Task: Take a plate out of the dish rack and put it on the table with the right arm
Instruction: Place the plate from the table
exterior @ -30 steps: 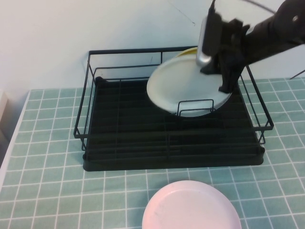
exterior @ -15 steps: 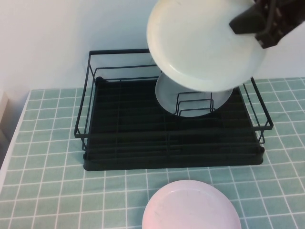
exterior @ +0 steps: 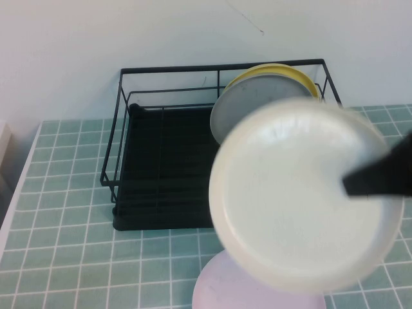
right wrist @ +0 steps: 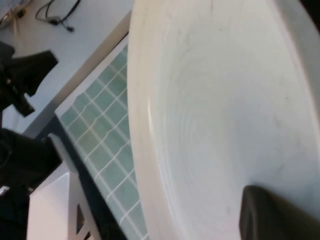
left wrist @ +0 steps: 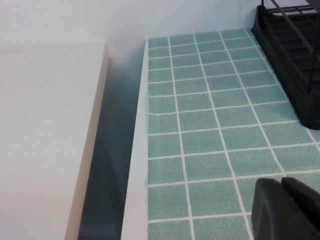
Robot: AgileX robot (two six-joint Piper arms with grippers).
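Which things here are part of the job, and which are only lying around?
Job:
- cream-white plate, held by the right gripper
- dish rack
- table

Bystanders:
- grey plate in the rack
- yellow plate behind it
- pink plate
- left gripper, parked at the table's left edge

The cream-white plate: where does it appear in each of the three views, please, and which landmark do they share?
High view: the plate fills centre-right, held up by the right gripper at its right edge, above the dish rack.
Left wrist view: not in it; the left gripper hangs low over the table.
Right wrist view: the plate fills most of the picture.
Shared landmark: the green tiled table.
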